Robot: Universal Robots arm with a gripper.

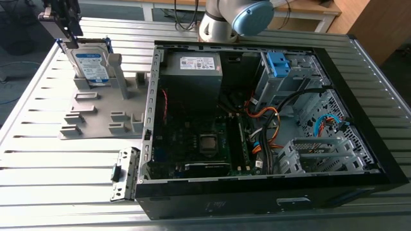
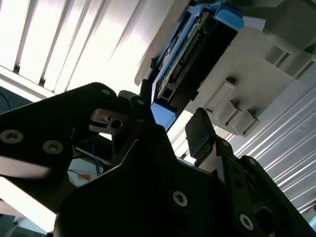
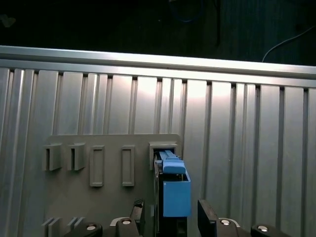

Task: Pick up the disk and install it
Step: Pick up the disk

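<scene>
Silver disk (image 1: 90, 62) stands on edge in the grey holder (image 1: 96, 113). Claw (image 3: 173, 205) sits above the holder, wide, with fingers (image 3: 206, 215) straddling the blue bracket (image 3: 176, 190) and apparently clear of it. Judged stiff, dense and shock-sensitive: you should grip the flat metal faces, not the plastic tabs.

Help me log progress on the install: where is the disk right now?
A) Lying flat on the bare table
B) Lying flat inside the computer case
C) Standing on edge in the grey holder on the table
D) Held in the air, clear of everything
C: the disk stands on edge in the grey holder, at the exterior view's left of the open computer case, with the gripper just above it.
</scene>
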